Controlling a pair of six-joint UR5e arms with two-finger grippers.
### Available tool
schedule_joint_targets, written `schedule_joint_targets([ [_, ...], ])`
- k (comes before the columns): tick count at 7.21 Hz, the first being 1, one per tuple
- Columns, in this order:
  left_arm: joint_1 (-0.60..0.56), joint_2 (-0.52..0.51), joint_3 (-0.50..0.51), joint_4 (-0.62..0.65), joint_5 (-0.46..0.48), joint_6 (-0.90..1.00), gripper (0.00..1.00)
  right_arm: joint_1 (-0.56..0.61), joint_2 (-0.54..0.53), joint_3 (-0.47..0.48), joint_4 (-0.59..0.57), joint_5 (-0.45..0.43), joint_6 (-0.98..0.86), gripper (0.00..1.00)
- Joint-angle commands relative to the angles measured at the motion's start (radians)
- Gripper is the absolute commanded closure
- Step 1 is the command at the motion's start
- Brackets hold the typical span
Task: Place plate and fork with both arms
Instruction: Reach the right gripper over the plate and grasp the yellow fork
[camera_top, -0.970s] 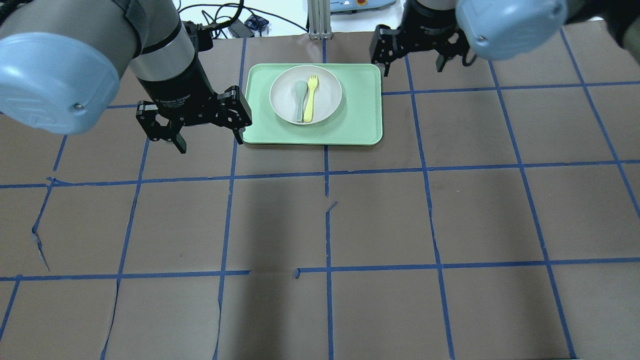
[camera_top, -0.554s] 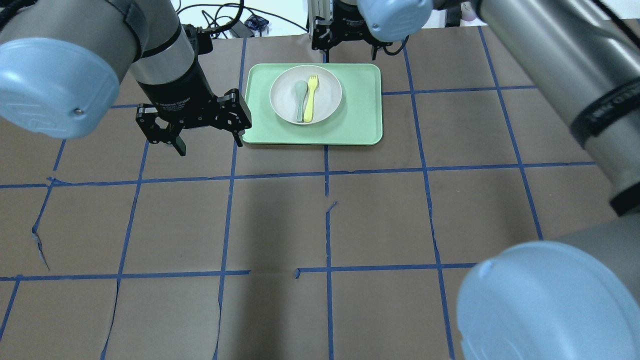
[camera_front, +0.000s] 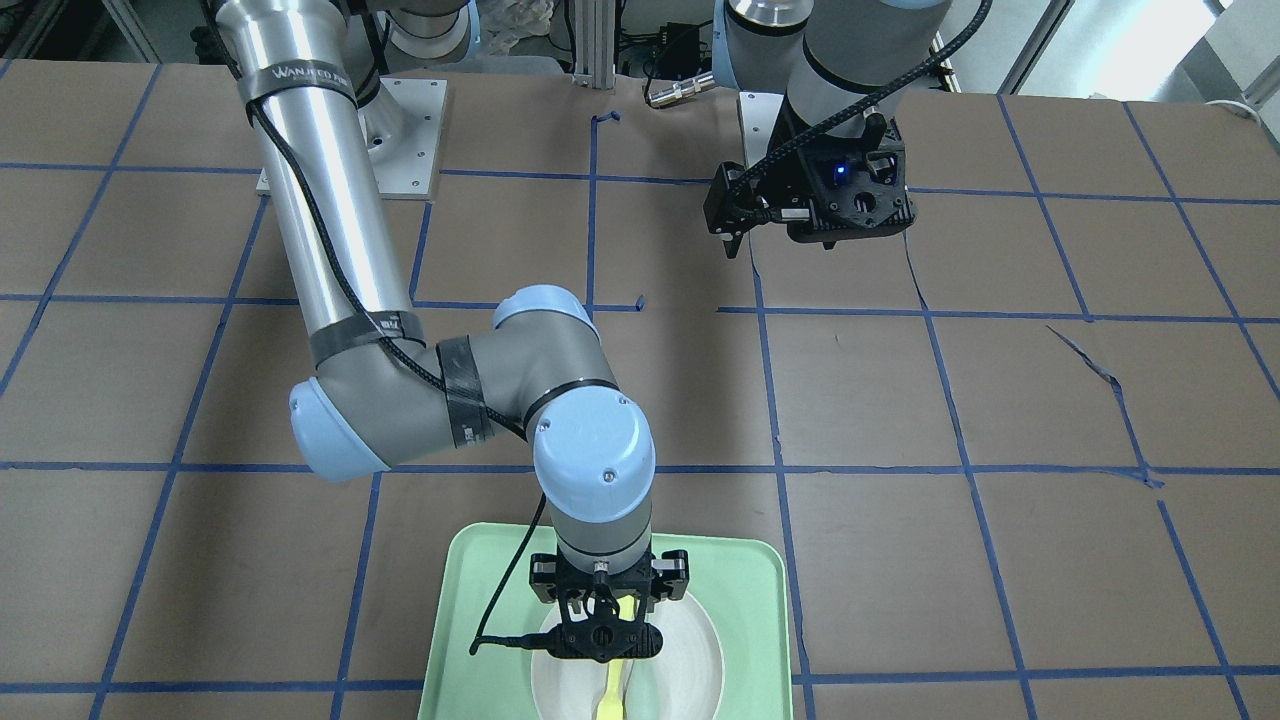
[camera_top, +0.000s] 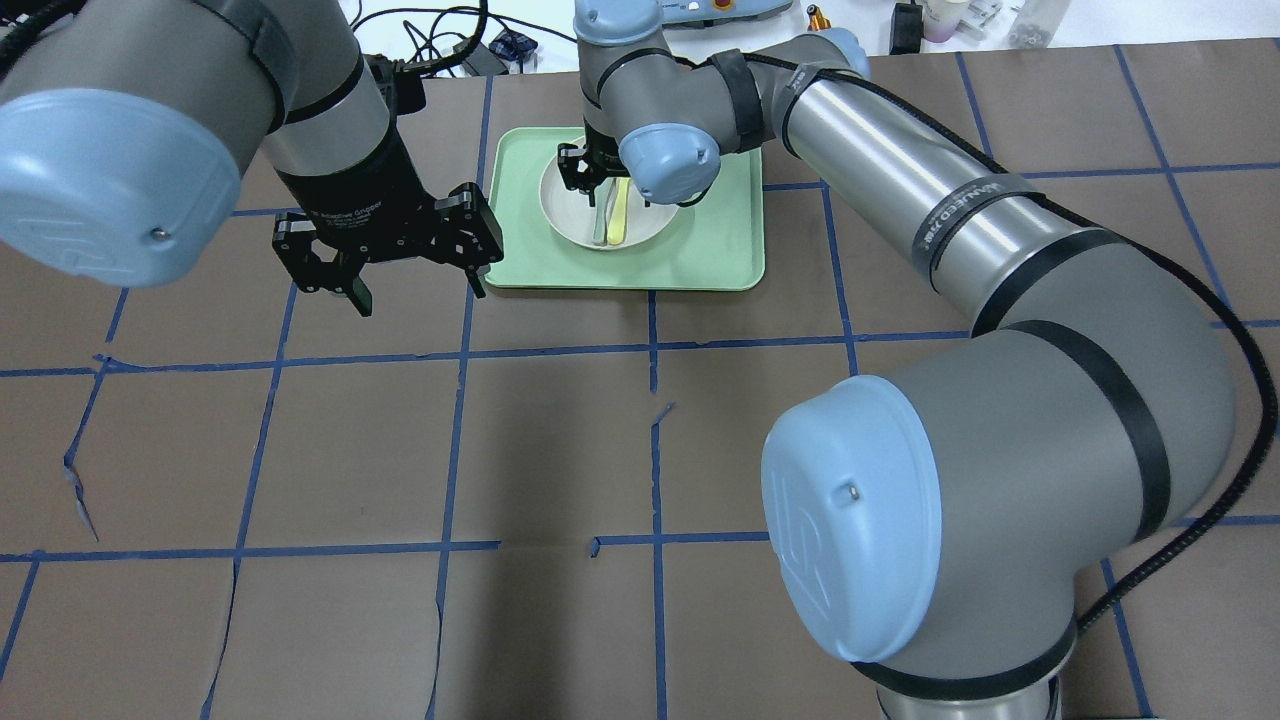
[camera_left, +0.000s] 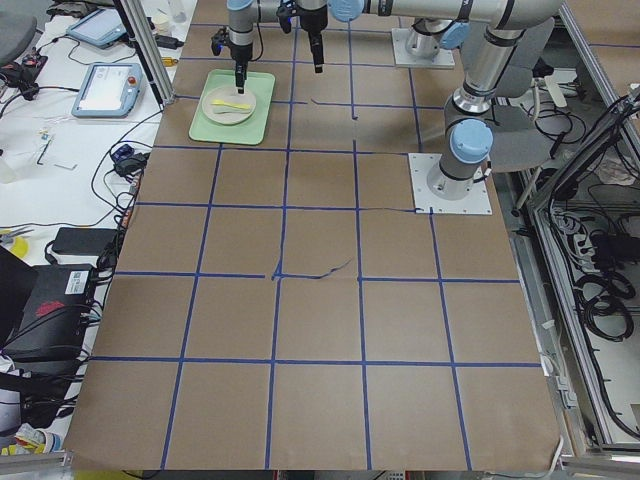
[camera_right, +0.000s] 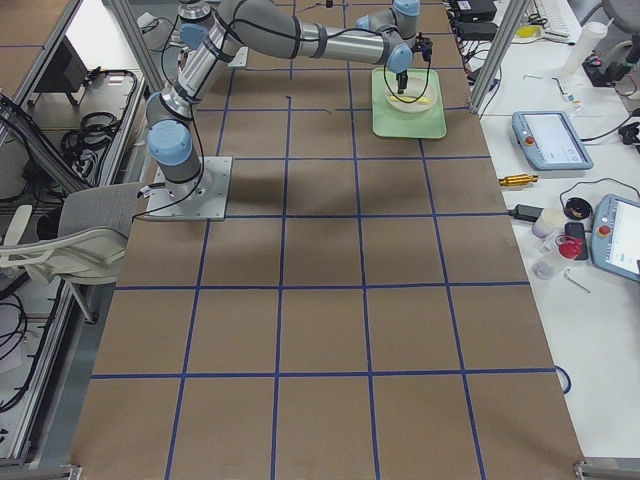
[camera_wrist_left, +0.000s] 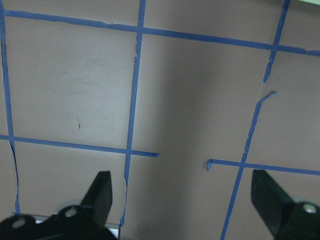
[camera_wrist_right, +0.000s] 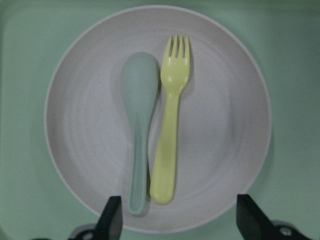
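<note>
The white plate (camera_wrist_right: 215, 100) sits on the mint-green tray (camera_top: 720, 240). On it lie the pale-yellow fork (camera_wrist_right: 170, 120) and, to its left, a grey-green spoon (camera_wrist_right: 139, 125), side by side. My right gripper (camera_wrist_right: 180, 225) hovers open above the plate, empty, its fingertips (camera_wrist_right: 112, 220) wide apart. In the overhead view the right gripper (camera_top: 592, 180) and wrist hide part of the plate (camera_top: 560, 210); the fork (camera_top: 618, 218) shows below it. My left gripper (camera_top: 420, 290) is open and empty, above the table just left of the tray. Its wrist view shows only table between its fingers (camera_wrist_left: 100, 192).
The tray (camera_front: 460, 620) stands at the table's far side from the robot, near the edge. The right arm (camera_top: 930, 220) stretches across the table's right half. Brown paper with blue tape lines (camera_top: 650, 350) covers the table. Cables and devices lie beyond the far edge.
My right arm has swung from the back right corner leftward and now holds its gripper over the plate. My left gripper has barely moved. Plate, fork and spoon lie as before.
</note>
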Motion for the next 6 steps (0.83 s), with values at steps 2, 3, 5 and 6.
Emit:
schedule_joint_targets([
  [2, 0.0, -0.001, -0.008, 0.014, 0.0, 0.0, 0.0, 0.001, 0.037, -0.011, -0.014, 0.007, 0.001, 0.39],
  [3, 0.0, -0.001, -0.008, 0.017, 0.0, 0.0, 0.0, 0.0, 0.037, -0.012, -0.015, 0.007, 0.001, 0.39],
  [5, 0.0, -0.002, -0.008, 0.019, 0.0, 0.0, 0.0, 0.0, 0.044, -0.004, -0.063, 0.006, 0.004, 0.42],
  [6, 0.0, -0.002, -0.01, 0.019, 0.0, -0.002, 0.0, -0.003, 0.05, -0.004, -0.067, 0.006, 0.004, 0.42],
])
